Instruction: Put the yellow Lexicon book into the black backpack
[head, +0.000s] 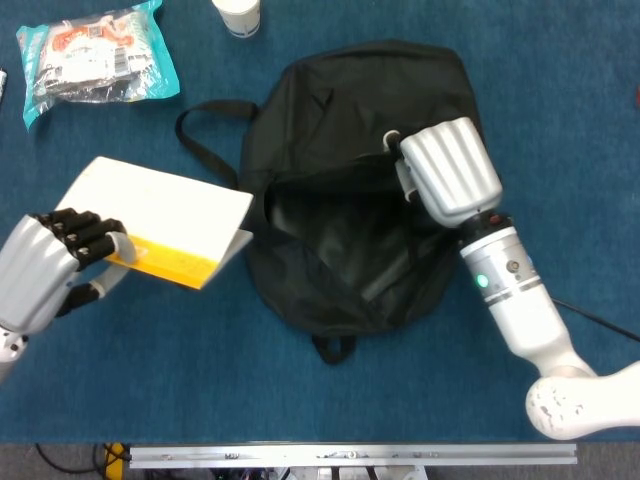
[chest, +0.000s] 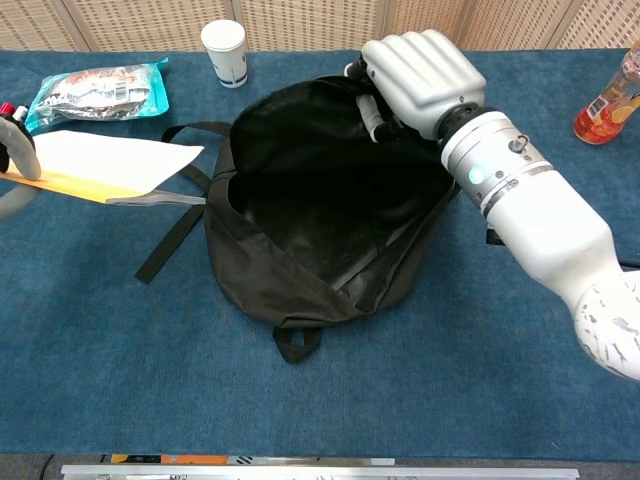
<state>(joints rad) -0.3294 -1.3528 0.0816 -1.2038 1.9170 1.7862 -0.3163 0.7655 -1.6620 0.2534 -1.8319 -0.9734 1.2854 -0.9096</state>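
Here the left hand grips the yellow book beside the backpack.

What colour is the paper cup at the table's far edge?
The paper cup is white with a faint bluish print, clearest in the chest view.

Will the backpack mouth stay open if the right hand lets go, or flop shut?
Probably flops. The backpack looks like thin, creased fabric, and its upper flap stands only where the right hand holds it. The lower rim sags onto the table, so nothing stiff seems to frame the opening. It also looks light enough to slide when the book pushes in.
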